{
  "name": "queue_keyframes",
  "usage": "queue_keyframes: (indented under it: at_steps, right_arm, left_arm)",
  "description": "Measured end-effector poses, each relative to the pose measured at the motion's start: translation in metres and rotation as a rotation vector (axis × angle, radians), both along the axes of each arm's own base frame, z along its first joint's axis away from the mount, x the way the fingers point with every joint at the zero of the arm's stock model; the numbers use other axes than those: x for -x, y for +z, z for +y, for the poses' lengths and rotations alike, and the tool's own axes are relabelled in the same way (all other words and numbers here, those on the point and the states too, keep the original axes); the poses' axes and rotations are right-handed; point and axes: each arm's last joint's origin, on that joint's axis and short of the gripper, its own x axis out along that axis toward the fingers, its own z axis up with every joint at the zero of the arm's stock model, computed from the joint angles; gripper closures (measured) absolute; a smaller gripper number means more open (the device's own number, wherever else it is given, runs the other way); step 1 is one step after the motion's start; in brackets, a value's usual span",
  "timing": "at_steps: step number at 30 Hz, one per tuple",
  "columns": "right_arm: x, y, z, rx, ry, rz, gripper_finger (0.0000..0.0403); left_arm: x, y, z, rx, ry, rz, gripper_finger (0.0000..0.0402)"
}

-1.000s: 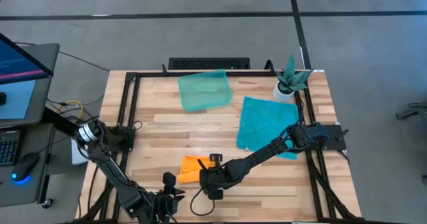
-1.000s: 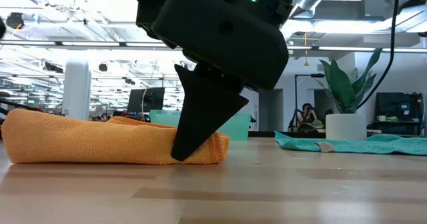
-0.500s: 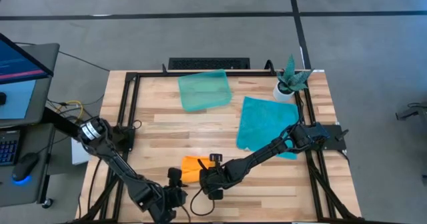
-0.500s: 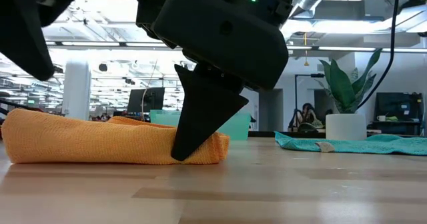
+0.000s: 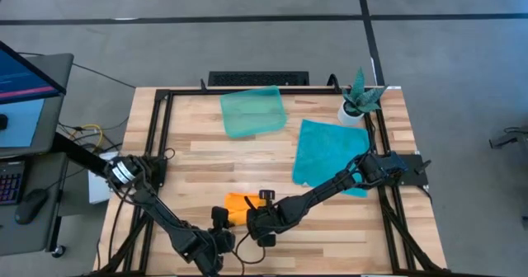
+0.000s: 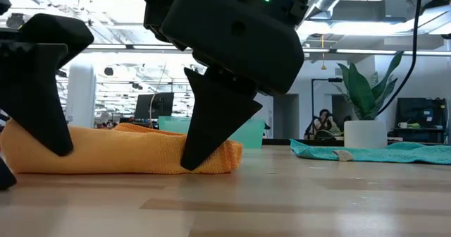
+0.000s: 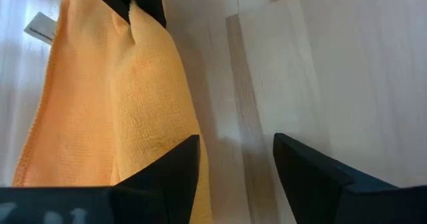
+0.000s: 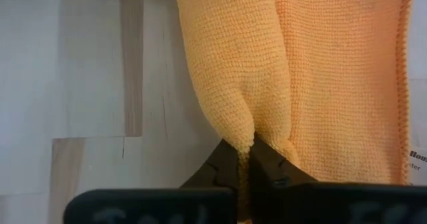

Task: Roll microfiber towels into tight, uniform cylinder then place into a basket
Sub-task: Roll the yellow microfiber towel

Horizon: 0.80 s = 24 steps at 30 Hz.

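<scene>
The left gripper (image 5: 216,230) is coming in beside the orange towel (image 5: 238,208), fingers spread wide and empty. The right gripper (image 8: 245,159) is pinching its rolled edge near the table's front, ready for more rolling

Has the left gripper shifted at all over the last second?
Yes. In the high view the left gripper has come up from the table's near edge to the orange towel, jaws now open.
</scene>
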Motion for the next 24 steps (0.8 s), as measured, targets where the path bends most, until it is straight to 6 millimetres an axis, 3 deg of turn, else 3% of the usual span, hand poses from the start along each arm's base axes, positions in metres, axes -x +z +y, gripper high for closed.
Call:
queue_keyframes:
  at_steps: [13, 24]
  right_arm:
    - [0.000, 0.000, 0.000, -0.011, 0.003, 0.003, 0.0379]
    - [0.000, 0.000, 0.000, -0.016, 0.004, 0.001, 0.0377]
  left_arm:
    - [0.008, 0.019, -0.009, -0.138, -0.008, 0.011, 0.0251]
    - [-0.007, -0.006, 0.013, -0.191, 0.065, 0.094, 0.0255]
